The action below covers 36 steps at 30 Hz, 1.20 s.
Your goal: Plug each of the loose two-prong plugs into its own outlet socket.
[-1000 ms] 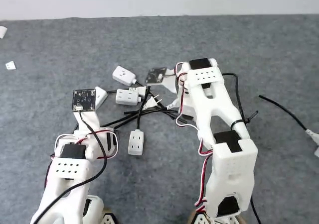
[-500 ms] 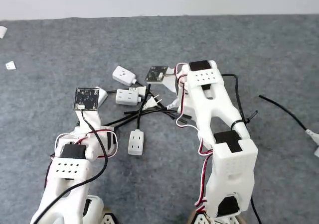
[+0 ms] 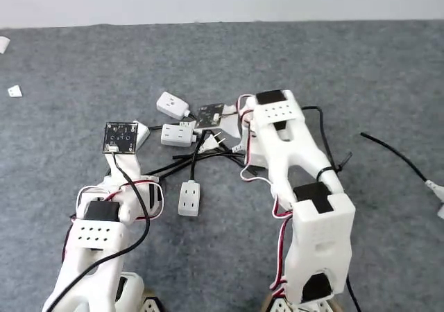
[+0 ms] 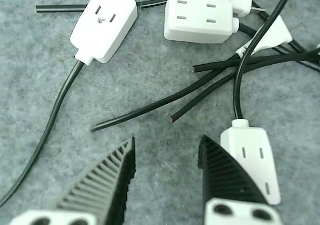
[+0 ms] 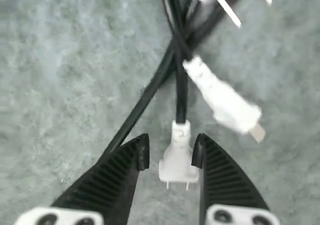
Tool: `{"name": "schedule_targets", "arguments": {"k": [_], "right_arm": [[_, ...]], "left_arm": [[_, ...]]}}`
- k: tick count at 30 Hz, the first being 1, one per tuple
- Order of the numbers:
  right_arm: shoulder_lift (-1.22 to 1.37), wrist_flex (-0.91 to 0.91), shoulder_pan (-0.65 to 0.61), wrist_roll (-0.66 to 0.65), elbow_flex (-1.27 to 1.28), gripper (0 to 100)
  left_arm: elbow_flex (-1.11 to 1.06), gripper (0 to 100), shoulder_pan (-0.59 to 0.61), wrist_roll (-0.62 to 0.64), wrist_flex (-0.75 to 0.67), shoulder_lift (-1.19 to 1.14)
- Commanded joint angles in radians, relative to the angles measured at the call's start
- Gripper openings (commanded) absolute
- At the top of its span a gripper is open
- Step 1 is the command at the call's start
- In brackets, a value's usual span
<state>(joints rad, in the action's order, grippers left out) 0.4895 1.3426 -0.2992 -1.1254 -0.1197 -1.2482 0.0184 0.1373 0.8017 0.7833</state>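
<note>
I've swung the right arm (image 3: 291,145) left over the tangle (image 3: 208,156) on the surface (image 3: 361,83), so the right jaws now stand apart astride a loose plug (image 5: 177,160), ready to clamp; the left jaws gape just beside an outlet socket (image 4: 252,162).

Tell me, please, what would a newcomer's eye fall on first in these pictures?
The tangle of black cords and white outlet sockets in the middle of the grey table, between the two arms, draws the eye first. Next comes the right gripper, open, with a small white two-prong plug lying between its fingers. The left gripper hangs open over the table beside a white socket block.
</note>
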Motion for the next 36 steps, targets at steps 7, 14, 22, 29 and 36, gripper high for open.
{"name": "schedule_targets", "arguments": {"k": [7,14,22,29,36], "right_arm": [[-0.028,-0.099,-0.001,-0.023,0.057,15.4],[-0.027,-0.12,0.004,-0.048,0.061,15.3],[0.021,-0.166,0.013,-0.048,0.054,1.9],[0.019,-0.16,0.042,-0.044,0.054,1.0],[-0.022,-0.108,0.059,0.0,0.017,0.9]], "left_arm": [[0.007,19,0.006,-0.006,-0.028,0.014],[0.001,19,0.006,-0.006,-0.028,0.014],[0.001,19,0.006,-0.006,-0.028,0.014],[0.001,19,0.006,-0.008,-0.028,0.015],[-0.002,19,0.005,-0.012,-0.028,0.02]]}}
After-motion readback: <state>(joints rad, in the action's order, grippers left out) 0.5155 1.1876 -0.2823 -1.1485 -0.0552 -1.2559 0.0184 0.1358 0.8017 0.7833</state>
